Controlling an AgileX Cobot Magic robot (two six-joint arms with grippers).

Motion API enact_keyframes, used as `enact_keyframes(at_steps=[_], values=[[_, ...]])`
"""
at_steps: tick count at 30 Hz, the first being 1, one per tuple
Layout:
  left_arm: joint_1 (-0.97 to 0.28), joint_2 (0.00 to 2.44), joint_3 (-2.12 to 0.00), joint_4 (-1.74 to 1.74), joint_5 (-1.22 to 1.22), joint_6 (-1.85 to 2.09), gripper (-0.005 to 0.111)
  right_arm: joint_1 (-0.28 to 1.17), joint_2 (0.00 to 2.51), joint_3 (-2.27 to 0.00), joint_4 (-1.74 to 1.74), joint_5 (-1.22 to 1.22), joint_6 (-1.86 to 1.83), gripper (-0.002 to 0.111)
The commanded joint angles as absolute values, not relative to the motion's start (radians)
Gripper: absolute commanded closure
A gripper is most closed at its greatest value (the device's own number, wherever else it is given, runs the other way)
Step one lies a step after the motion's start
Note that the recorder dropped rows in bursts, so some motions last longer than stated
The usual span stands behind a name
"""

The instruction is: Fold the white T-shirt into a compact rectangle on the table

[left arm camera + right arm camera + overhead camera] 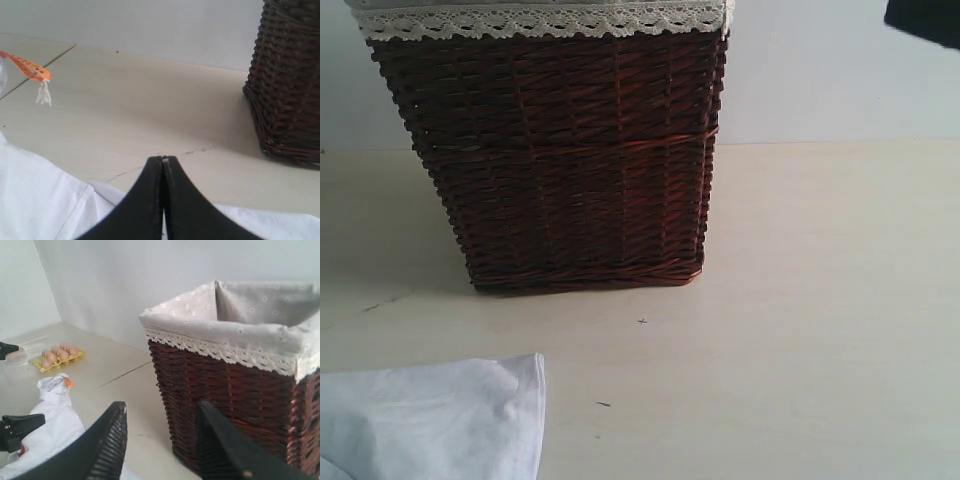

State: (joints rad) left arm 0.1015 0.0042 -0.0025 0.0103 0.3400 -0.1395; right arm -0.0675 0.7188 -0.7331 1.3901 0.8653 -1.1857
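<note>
The white T-shirt (pixel 430 420) lies rumpled on the table (pixel 800 330) at the near left, in front of the basket. In the right wrist view the T-shirt (pixel 55 422) is bunched into a heap, its orange tag (pixel 67 382) near the top. My left gripper (pixel 163 159) is shut just above the T-shirt (pixel 40 205), fingertips pressed together. No cloth is pinched between them. The orange tag (pixel 30 67) hangs off to one side. My right gripper (pixel 161 407) stands open and empty above the table (pixel 115 365), beside the basket.
A tall brown wicker basket (pixel 570 160) with a white lace-trimmed liner (pixel 225 315) stands mid-table. A yellow tray of eggs (pixel 57 356) sits far off beyond the shirt. A dark shape (pixel 925 20) shows in the exterior view's top right corner.
</note>
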Motion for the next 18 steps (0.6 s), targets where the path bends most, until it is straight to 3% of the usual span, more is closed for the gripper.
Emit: enact_keyframes(at_steps=[1,4,9,18], values=[[0.1,0.0,0.0,0.0,0.336,-0.134,0.107,-0.064,0.807,-0.817,1.383,1.05,-1.228,0.065],[0.1,0.0,0.0,0.0,0.339,-0.134,0.107,-0.064,0.92,-0.898,1.362,1.199,-1.228,0.065],[0.1,0.0,0.0,0.0,0.344,-0.134,0.107,-0.064,1.057,-1.007,1.188,1.168,-1.18,0.059],[0.1,0.0,0.0,0.0,0.361,-0.134,0.107,-0.064,1.173,-1.031,1.246,1.208,-1.158,0.054]])
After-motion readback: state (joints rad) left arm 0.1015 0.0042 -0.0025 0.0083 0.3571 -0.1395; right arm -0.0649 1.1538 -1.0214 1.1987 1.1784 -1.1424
